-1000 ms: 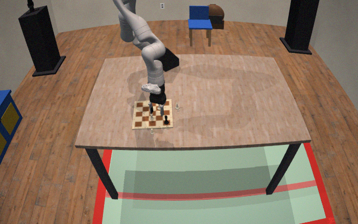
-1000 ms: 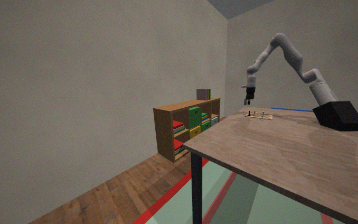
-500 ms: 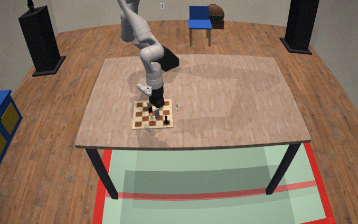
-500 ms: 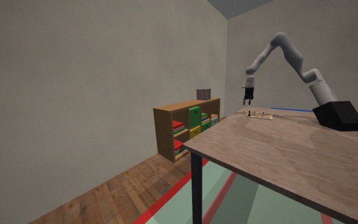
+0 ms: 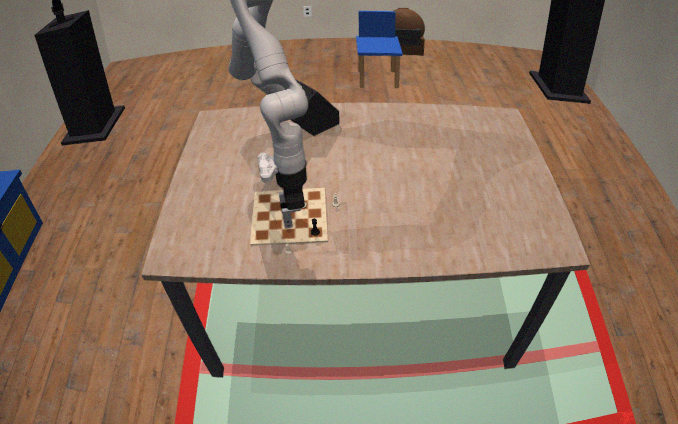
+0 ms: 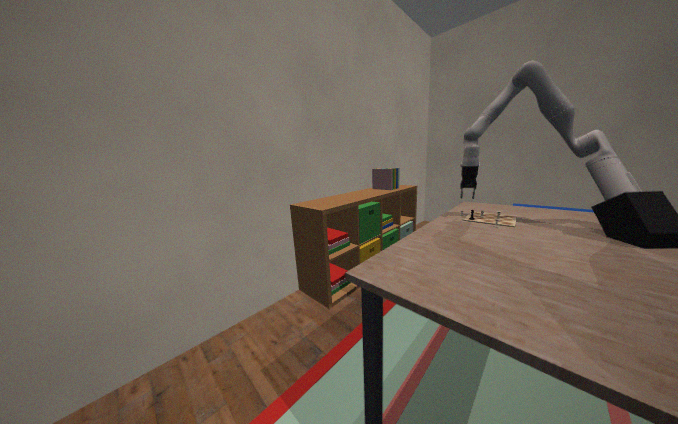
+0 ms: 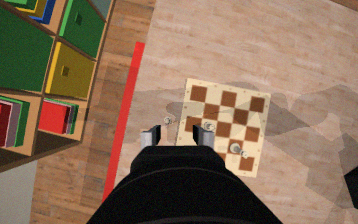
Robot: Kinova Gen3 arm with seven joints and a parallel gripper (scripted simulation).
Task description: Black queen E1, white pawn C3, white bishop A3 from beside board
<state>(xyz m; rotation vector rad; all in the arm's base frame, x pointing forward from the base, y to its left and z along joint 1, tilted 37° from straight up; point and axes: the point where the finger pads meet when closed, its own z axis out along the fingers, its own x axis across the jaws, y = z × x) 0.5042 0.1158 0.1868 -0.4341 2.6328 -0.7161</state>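
The pale piece below the board point(image 5: 288, 248) point(image 6: 462, 213) point(image 7: 168, 120) looks small and light, probably rigid and smooth, so a level grip around its body should beat pinching the rounded top. It stands at the lower centre-left of the top view, off the chessboard point(image 5: 253, 227) point(image 6: 511, 223) point(image 7: 263, 120). Another pale piece point(image 5: 336, 201) stands just right of the board; being slimmer, it may tip if nudged. The black piece point(image 5: 315, 227) point(image 6: 472, 215) stands upright on the board's lower-right corner square. The gripper point(image 5: 286, 212) point(image 6: 467, 196) point(image 7: 176, 131) hangs above, fingers wide, holding nothing. The wood-grained table point(image 5: 400, 175) point(image 6: 525, 265) point(image 7: 165, 55) looks flat and hard, streaked with shadows; a blue chair point(image 5: 378, 45) stands beyond, upper right of centre.

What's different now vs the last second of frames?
In the top view, the gripper turned about its vertical axis and shifted toward the board's near edge. It's open, nothing taken or let go. Black queen and chessboard stayed put.
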